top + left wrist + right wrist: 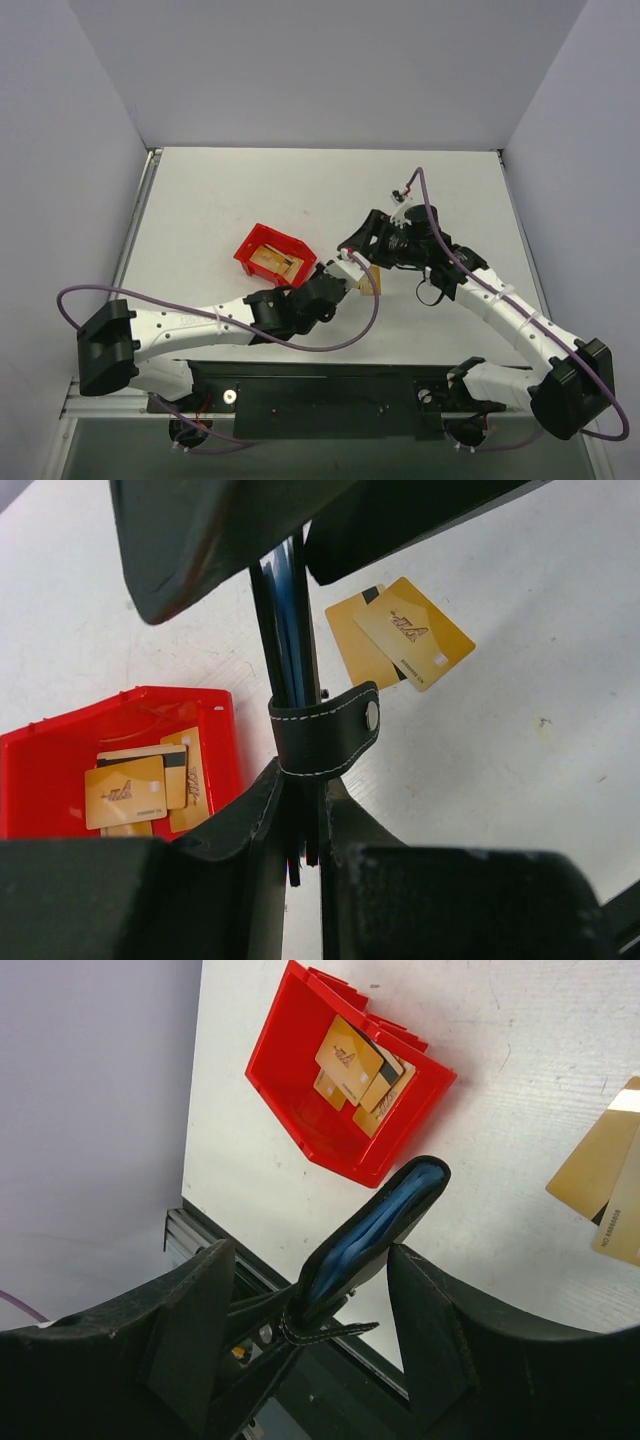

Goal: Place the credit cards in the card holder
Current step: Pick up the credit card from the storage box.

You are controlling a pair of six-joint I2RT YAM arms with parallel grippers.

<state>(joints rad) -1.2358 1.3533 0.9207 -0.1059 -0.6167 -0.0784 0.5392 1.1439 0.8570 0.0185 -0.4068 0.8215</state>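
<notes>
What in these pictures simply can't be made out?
Flat black folding wallet: edge-on in the left wrist view, so any cards inside are hidden.
Gold cards in the red plastic bin: overlapping in both wrist views, so their count is unclear.
Loose gold cards outside the bin: cut off by the right wrist view's right edge.

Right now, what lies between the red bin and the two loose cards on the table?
The black card holder, clamped in the left gripper, sits between the red bin and those cards; the left wrist view shows it.
</notes>
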